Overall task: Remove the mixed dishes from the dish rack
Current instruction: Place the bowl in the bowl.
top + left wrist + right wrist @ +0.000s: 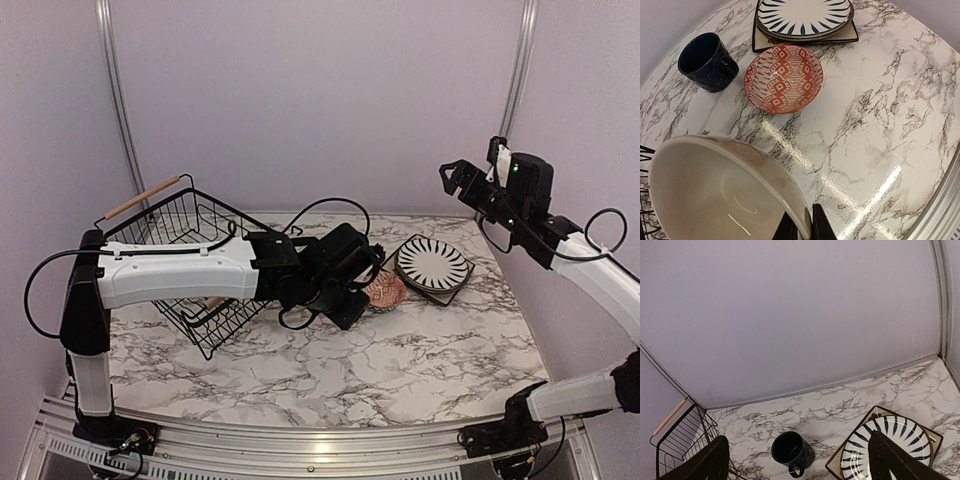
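At the left end effector [804,224], you've got the fingers clenched on the rim of the cream bowl [715,190], w/ the bowl tilted and its inside facing the wrist cam. Just beside it, at that view's lower left, are wires of the dish rack [165,235]. Further out on the marble tabletop [880,125] sits the red patterned bowl [783,78], upright, w/ the navy mug [707,61] near it but apart. Beyond both, the striped plate [805,17] lies on the dark square plate [842,37]. Your right end effector [475,172] is raised over the tabletop's right side, jaws spread wide, holding nothing.
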`<state>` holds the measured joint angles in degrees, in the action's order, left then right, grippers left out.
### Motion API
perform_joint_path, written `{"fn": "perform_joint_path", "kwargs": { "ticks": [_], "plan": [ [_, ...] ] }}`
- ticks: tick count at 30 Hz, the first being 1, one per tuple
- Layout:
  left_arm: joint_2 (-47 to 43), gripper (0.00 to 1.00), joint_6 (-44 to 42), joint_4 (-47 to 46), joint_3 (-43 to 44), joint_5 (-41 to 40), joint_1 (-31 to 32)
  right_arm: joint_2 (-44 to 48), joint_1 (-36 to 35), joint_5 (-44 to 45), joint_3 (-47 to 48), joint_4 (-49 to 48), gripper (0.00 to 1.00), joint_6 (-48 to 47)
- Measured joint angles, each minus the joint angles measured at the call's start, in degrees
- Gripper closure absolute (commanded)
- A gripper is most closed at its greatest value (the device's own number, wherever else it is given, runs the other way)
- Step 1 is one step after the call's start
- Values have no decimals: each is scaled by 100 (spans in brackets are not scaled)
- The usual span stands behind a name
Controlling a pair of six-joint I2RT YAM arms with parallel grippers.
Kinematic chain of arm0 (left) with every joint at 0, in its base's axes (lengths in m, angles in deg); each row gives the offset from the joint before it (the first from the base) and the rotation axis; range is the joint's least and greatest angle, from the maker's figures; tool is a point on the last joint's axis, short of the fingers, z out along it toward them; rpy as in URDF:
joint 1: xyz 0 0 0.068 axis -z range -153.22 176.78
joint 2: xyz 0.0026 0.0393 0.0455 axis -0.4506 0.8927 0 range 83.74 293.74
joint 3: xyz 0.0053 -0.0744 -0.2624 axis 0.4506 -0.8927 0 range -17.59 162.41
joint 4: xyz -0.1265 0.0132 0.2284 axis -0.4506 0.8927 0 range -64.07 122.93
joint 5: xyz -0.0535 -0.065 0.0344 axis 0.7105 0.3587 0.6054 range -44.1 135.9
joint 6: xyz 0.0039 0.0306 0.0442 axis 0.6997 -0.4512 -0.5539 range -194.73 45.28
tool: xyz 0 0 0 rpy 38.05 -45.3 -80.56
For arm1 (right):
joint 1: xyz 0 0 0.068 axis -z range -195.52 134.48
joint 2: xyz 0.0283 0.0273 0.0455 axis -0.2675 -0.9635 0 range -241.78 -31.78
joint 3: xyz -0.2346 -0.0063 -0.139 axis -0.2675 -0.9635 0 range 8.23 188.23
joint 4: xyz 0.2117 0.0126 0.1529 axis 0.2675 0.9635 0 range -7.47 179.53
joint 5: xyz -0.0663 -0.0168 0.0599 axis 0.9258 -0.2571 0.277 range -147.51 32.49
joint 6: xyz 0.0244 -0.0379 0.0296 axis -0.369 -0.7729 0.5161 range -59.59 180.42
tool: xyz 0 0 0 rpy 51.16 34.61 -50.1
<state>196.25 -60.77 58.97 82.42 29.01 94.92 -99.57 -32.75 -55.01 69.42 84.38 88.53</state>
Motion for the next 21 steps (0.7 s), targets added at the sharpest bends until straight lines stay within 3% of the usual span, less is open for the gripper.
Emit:
{"fn": "perform_joint_path", "kwargs": {
  "ticks": [6,15,21],
  "plan": [
    [564,100,-455,-131,691,-190,17,229,7,-2,-42,55,8,-98],
    [2074,100,-1268,-221,2820,-254,-20,776,7,66,-72,402,7,-374],
    [2446,100,-1648,-236,3023,-17,-87,1248,7,114,-205,564,7,-553]
  ]
}}
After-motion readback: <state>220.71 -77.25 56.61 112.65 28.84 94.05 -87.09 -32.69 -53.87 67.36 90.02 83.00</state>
